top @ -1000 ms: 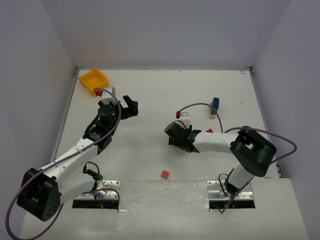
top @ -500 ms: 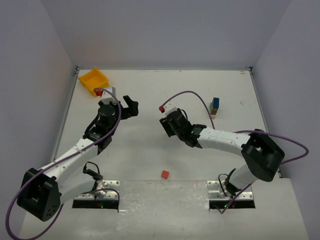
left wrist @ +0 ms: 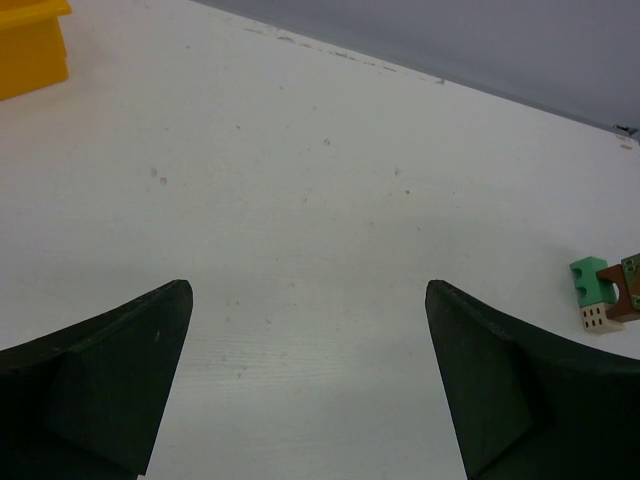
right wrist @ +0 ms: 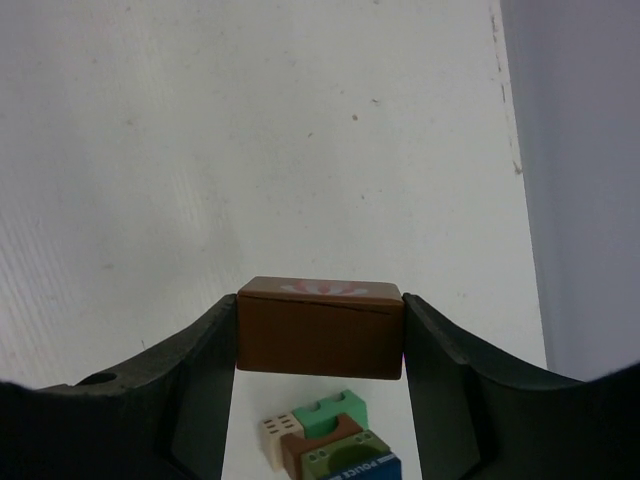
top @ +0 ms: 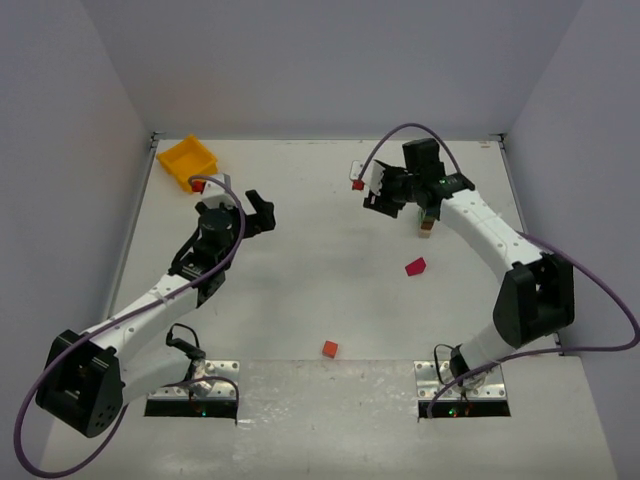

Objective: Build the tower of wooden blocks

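Note:
The wood block tower (right wrist: pixel 335 445) stands at the back right: a pale block, a green arch, a brown piece and a blue block on top. In the top view its pale, green and brown parts show under the arm. My right gripper (right wrist: pixel 320 335) is shut on a brown block (right wrist: pixel 320 328) and hangs in the air to the left of the tower, apart from it. The top view shows this gripper (top: pixel 412 198) left of the tower. My left gripper (left wrist: pixel 308 290) is open with nothing in it, at the left of the table (top: pixel 258 212). The tower (left wrist: pixel 600 295) is far off in its view.
A magenta block (top: pixel 415 266) lies loose in the middle right. An orange-red block (top: pixel 329 348) lies near the front edge. A yellow bin (top: pixel 187 160) sits at the back left corner (left wrist: pixel 30 45). Walls close the table's back and sides.
My right arm has swung from the middle of the table to the back right, carrying the brown block to the left of the tower. The magenta block has come into view. The left arm has not moved.

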Tool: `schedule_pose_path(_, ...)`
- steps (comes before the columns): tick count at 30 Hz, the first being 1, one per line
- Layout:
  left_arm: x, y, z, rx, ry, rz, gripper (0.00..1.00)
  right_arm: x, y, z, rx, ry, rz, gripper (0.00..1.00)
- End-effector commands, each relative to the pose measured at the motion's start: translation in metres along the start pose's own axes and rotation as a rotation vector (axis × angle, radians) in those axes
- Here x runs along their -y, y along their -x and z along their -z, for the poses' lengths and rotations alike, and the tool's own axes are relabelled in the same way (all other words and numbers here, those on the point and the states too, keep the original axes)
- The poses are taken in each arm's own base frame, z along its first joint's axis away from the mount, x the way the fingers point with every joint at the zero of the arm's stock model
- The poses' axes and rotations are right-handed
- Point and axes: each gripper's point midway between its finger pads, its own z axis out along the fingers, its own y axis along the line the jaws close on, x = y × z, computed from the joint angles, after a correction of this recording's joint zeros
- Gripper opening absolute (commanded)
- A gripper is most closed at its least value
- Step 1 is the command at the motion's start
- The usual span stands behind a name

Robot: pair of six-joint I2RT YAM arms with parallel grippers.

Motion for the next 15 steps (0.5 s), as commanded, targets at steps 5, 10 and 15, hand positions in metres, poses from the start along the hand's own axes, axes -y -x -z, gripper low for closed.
schedule_pose_path(5, 0.006, 0.014, -0.011, 0.047, -0.006, -0.018, 1.0, 0.027, -0.057, 0.047, -0.03, 0.225, 0.067, 0.31)
schedule_pose_path(10, 0.006, 0.014, -0.015, 0.049, -0.003, -0.031, 1.0, 0.045, -0.08, 0.063, -0.022, 0.261, 0.041, 0.33)
schedule_pose_path(15, 0.008, 0.009, -0.022, 0.029, -0.006, -0.049, 1.0, 0.049, -0.103, 0.067, -0.076, 0.307, 0.006, 0.33)
